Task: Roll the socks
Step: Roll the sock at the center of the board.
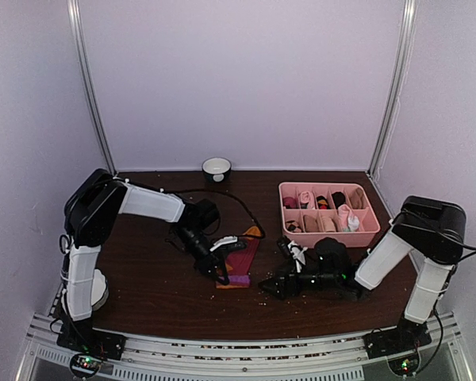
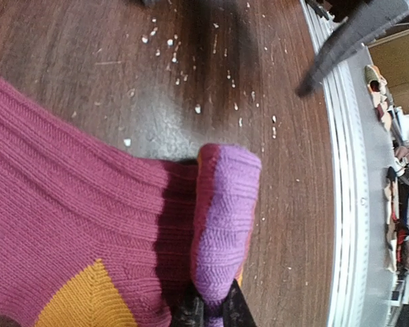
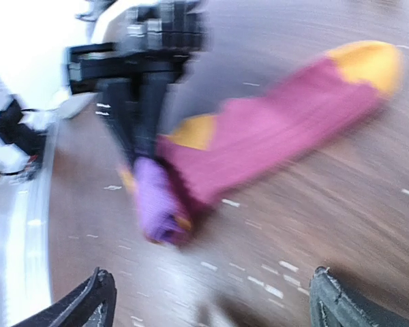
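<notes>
The dark red sock (image 1: 244, 255) lies flat on the dark wood table, orange toe at the far end, purple cuff (image 1: 236, 279) at the near end. My left gripper (image 1: 220, 270) is shut on the cuff, which is folded up over the red leg part (image 2: 226, 218). The right wrist view, blurred, shows the sock (image 3: 273, 129) and the cuff roll (image 3: 157, 204) with the left gripper above it. My right gripper (image 1: 271, 286) is open and empty, low over the table just right of the cuff; its fingertips (image 3: 88, 303) frame bare wood. No tan sock is in view outside the pink tray.
A pink divided tray (image 1: 370, 230) with small rolled socks stands at the back right. A small bowl (image 1: 216, 167) stands at the back edge. Lint crumbs dot the wood near the front rail (image 2: 347, 204).
</notes>
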`<state>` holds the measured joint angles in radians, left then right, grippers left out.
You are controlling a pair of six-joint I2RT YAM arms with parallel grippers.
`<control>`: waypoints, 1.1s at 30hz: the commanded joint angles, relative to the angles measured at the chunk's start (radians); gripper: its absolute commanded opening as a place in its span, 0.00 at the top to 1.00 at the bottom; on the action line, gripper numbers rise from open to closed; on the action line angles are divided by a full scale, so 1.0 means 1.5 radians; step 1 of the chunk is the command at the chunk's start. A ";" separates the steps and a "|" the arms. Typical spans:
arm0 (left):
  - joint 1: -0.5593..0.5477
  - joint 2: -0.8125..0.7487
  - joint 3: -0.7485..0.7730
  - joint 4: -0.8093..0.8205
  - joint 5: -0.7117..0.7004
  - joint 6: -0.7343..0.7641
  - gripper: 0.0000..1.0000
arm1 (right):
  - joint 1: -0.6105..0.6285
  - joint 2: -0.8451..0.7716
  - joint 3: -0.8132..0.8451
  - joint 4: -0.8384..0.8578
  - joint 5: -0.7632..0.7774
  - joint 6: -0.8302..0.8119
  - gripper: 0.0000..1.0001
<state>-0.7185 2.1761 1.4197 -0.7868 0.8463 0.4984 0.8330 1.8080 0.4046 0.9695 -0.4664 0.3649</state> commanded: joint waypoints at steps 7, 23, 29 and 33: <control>0.003 0.073 0.043 -0.182 0.002 0.050 1.00 | -0.026 -0.103 -0.101 -0.060 0.243 0.133 0.00; 0.023 0.165 0.122 -0.219 -0.025 -0.017 1.00 | 0.197 -0.130 0.013 -0.193 0.272 -0.403 0.18; 0.023 0.150 0.105 -0.167 -0.118 -0.056 1.00 | 0.216 -0.044 0.125 -0.276 0.250 -0.475 0.44; 0.022 0.158 0.107 -0.162 -0.148 -0.067 1.00 | 0.218 -0.001 0.183 -0.308 0.224 -0.512 0.48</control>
<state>-0.6971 2.3611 1.6100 -1.1721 0.9360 0.4324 1.1511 1.7546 0.6147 0.6106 -0.1017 -0.3000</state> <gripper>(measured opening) 0.045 0.536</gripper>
